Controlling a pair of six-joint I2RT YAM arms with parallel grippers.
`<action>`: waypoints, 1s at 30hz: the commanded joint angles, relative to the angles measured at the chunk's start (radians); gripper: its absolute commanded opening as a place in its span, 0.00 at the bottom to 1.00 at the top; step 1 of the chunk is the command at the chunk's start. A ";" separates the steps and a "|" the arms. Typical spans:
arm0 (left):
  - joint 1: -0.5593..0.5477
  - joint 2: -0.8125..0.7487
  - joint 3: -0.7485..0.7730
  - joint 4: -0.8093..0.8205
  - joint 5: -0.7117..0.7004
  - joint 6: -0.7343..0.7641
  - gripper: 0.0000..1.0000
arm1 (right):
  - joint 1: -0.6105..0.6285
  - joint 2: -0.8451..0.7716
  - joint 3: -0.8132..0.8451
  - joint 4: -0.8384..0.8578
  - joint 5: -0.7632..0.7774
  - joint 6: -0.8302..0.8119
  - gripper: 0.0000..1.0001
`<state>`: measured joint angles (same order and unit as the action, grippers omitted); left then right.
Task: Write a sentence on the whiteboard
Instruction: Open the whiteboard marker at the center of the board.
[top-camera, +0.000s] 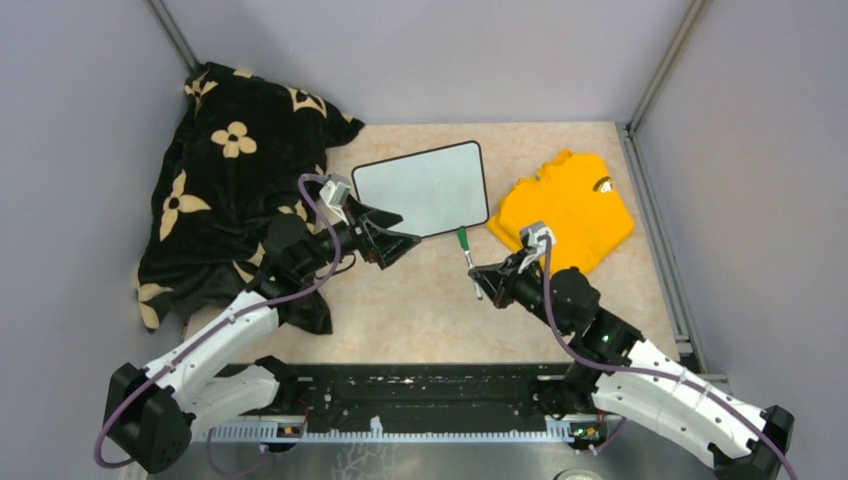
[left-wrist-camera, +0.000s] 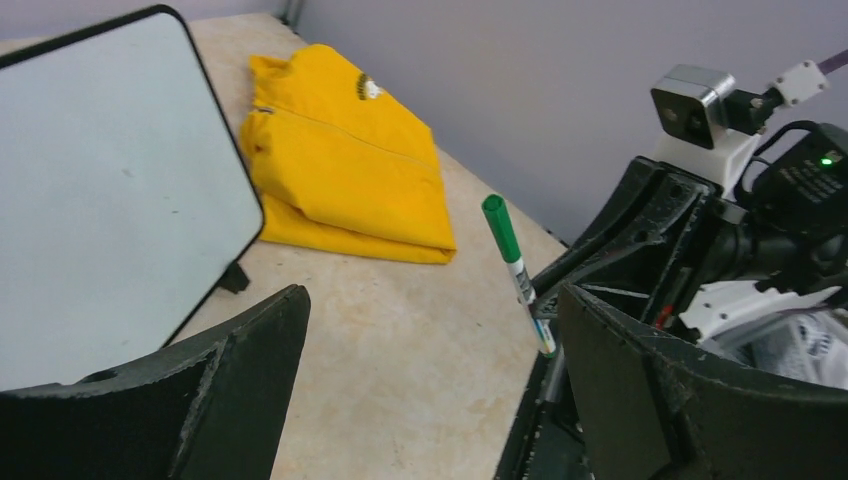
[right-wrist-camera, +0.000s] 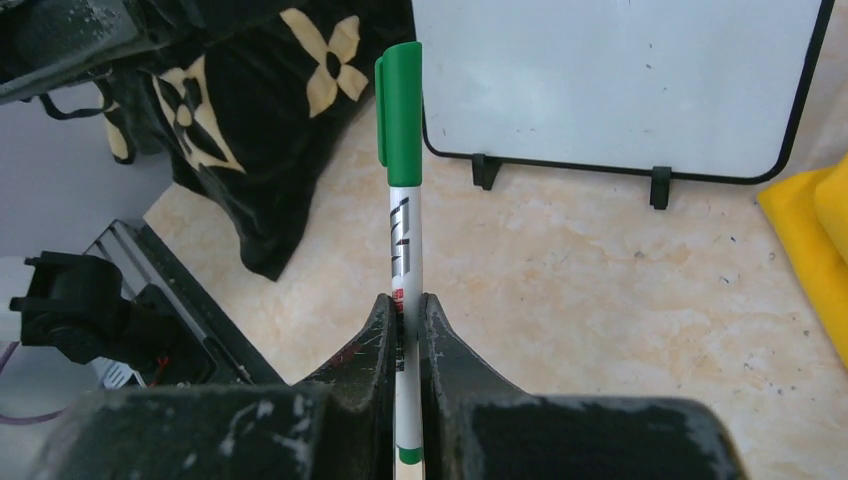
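- My right claw (right-wrist-camera: 404, 305) pinches a green-capped white plastic marker (right-wrist-camera: 404, 240), cap pointing ahead.
- My left claw (left-wrist-camera: 432, 300) gapes wide, with the black-framed rectangular whiteboard (left-wrist-camera: 100, 190) just ahead-left.

The left arm (top-camera: 215, 335) and right arm (top-camera: 655, 378) match: white shells over the lower links, black joints, and black blocks at the ends. A purple cable (top-camera: 304, 192) loops along the left one, another (top-camera: 548, 290) along the right. Each wrist bears a small grey camera (top-camera: 336, 188) on a white mount. A green light (top-camera: 603, 337) glows on the right arm. The left gripper (top-camera: 402, 238) and right gripper (right-wrist-camera: 405, 303) are matte black, with broad tapered fingers (right-wrist-camera: 365, 350) scuffed with pale flecks. The bases sit on a black rail (top-camera: 430, 392) edged by a white toothed strip (top-camera: 400, 430).
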<state>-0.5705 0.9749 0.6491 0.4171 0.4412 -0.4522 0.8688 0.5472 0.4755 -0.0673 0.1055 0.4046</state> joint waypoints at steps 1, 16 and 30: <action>-0.005 0.044 0.010 0.152 0.168 -0.156 0.99 | 0.010 -0.035 0.008 0.096 -0.027 0.006 0.00; -0.037 0.256 0.122 0.370 0.412 -0.426 0.92 | 0.012 0.037 0.024 0.284 -0.194 0.010 0.00; -0.076 0.312 0.151 0.347 0.388 -0.400 0.71 | 0.019 0.085 0.046 0.315 -0.241 0.007 0.00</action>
<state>-0.6342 1.2778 0.7719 0.7341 0.8200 -0.8642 0.8772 0.6254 0.4717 0.1875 -0.1093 0.4057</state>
